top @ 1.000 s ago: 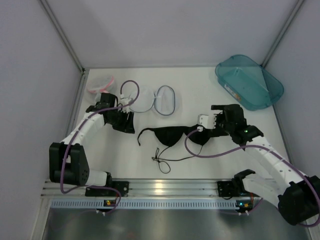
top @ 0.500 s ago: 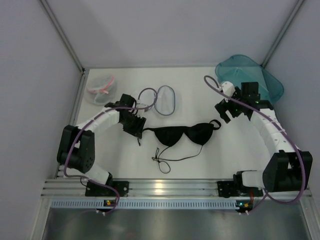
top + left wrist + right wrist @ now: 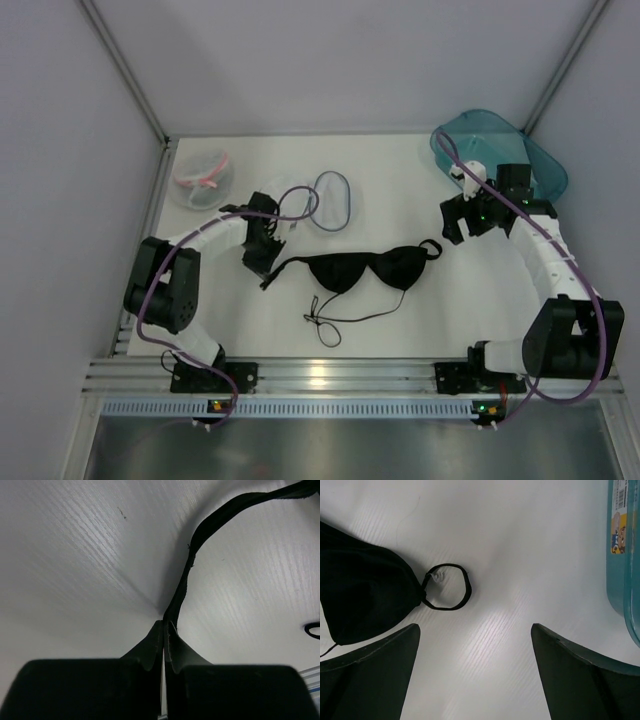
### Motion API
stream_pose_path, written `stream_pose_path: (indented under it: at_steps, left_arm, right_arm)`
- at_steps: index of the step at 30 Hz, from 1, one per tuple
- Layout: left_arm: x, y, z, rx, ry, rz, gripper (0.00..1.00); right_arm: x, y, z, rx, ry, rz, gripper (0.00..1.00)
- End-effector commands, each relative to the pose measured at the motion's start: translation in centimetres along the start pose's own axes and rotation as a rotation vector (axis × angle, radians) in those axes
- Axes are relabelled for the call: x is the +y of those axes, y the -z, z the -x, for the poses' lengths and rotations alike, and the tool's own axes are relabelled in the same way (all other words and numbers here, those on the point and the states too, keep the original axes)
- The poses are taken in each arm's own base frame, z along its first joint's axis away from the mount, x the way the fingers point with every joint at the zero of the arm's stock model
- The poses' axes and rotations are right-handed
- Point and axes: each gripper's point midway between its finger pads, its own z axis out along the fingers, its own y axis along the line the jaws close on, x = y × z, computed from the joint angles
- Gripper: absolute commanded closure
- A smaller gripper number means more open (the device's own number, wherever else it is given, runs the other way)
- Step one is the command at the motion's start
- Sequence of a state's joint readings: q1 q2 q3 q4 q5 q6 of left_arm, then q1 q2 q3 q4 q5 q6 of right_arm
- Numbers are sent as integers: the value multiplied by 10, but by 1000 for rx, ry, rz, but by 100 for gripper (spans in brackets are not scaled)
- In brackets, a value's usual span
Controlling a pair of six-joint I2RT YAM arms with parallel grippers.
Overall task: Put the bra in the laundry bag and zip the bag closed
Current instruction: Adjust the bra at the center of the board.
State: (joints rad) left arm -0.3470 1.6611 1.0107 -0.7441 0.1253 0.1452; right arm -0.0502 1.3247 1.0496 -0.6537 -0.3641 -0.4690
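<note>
Black fabric is sitting between our pinched jaws: our left gripper (image 3: 164, 625) is clamping shut on the end strap of the bra (image 3: 365, 268), which is lying flat mid-table. The laundry bag (image 3: 331, 200) is lying at its 11 o'clock. Our right gripper (image 3: 475, 628) is hovering wide open, holding nothing. At 2 o'clock, the teal bin (image 3: 619, 555) is showing a label (image 3: 619, 515) with a barcode, its lettering unreadable.
</note>
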Motion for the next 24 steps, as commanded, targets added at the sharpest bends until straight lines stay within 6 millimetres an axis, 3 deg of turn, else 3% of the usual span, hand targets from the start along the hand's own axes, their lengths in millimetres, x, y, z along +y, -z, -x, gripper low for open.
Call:
stream_pose_path:
  at_steps: [1, 7, 12, 20, 24]
  left_arm:
    - [5, 23, 17, -47, -49, 33, 100]
    - [-10, 58, 39, -121, -71, -35, 100]
    - [-14, 59, 39, -118, -74, -54, 100]
    - [-88, 122, 105, -308, -100, -369, 100]
    - [-126, 121, 117, -281, -127, -474, 100]
  right_arm:
    - [-5, 15, 24, -73, -2, -7, 7]
    - [-4, 14, 24, -77, 4, -3, 8]
    - [-5, 15, 27, -85, 16, 0, 11]
    - [-4, 13, 21, -61, 6, 8, 10]
    - [-3, 12, 17, -42, -7, 18, 10]
